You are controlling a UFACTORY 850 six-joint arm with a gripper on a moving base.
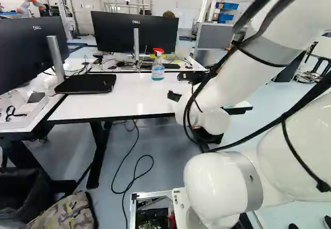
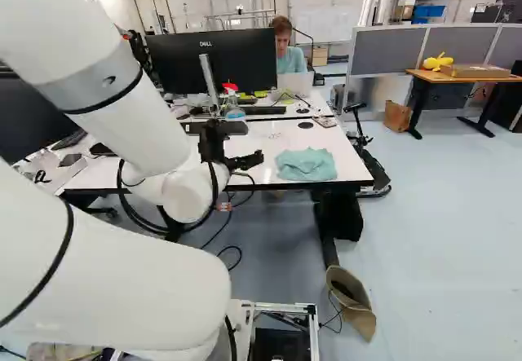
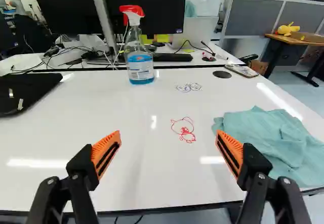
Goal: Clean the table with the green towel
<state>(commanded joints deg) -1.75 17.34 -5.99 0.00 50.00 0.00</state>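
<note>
**Green towel lies crumpled on the tabletop, end effector released**

I have the towel (image 3: 276,140) in a loose, rumpled heap on the white tabletop (image 3: 116,168), nearer the arm than the spray bottle (image 3: 139,57) and off to its right. It lies close to the tabletop's near edge.

My end effector (image 2: 245,162) is released: in the wrist view its fingers stand wide apart, with nothing gripped between the orange pads (image 3: 106,150). It reaches out on the arm's side of the bottle. One finger covers part of the towel in that view; I can't tell how much height separates them.

On the bare surface between the bottle and my end effector there's a red doodle (image 3: 184,129), and a smaller blue one (image 3: 189,87) sits closer to the bottle, just to its right.

The bottle itself stands upright, with a red spray head and blue liquid in the bottom. Farther to its right are a round black disc (image 3: 221,74) and a phone (image 3: 241,71). To its left lies a flat black slab (image 1: 85,83). Behind it, I see a dark keyboard (image 3: 172,57) and a big monitor (image 1: 114,32), with a tangle of cables (image 3: 76,49) behind and to its left.
</note>
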